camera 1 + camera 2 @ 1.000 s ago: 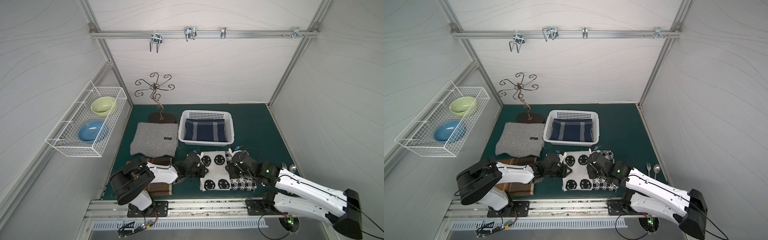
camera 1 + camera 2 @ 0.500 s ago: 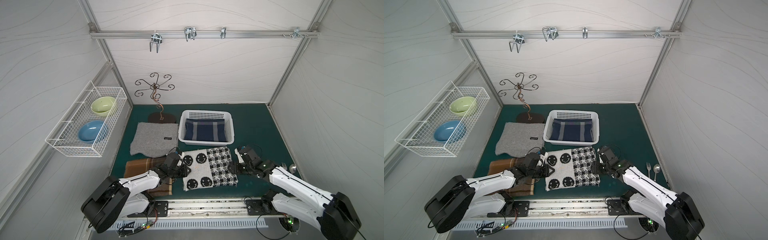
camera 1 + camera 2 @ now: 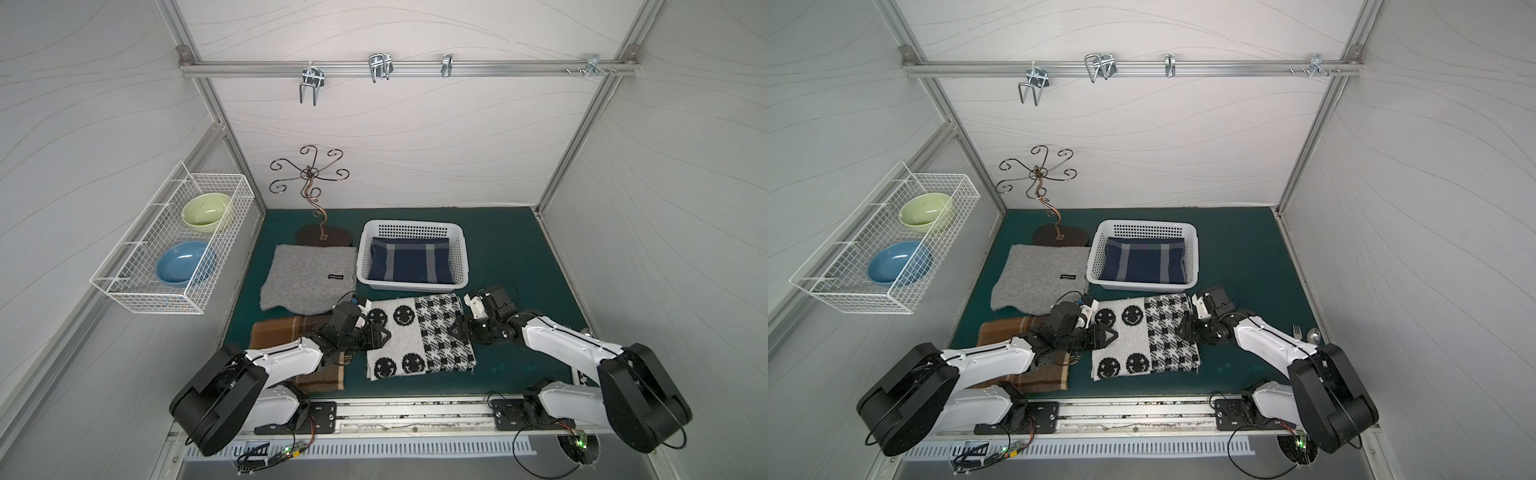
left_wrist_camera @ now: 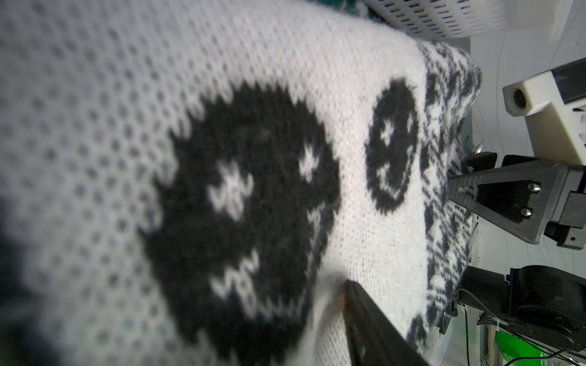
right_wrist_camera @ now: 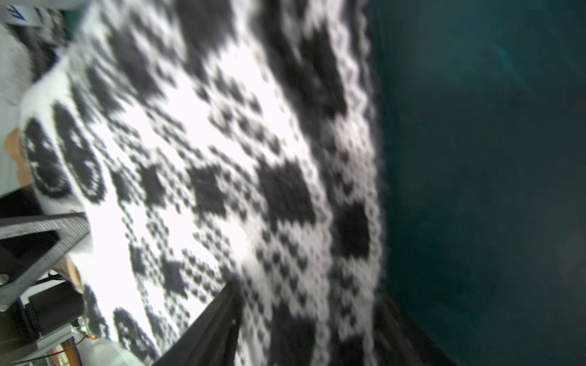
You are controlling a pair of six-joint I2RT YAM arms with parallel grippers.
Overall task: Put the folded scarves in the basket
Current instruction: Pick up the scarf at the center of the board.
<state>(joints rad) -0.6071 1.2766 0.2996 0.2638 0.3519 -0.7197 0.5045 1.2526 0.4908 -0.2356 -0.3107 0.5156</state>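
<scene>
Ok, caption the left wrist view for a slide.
Close-up: folded black-and-white knitted smiley-face scarf, white perforated plastic basket just beyond.

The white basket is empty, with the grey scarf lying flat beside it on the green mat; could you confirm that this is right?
Not quite: the basket is not empty; a folded navy checked scarf lies in it, as both top views show. The grey scarf does lie flat beside it.
</scene>
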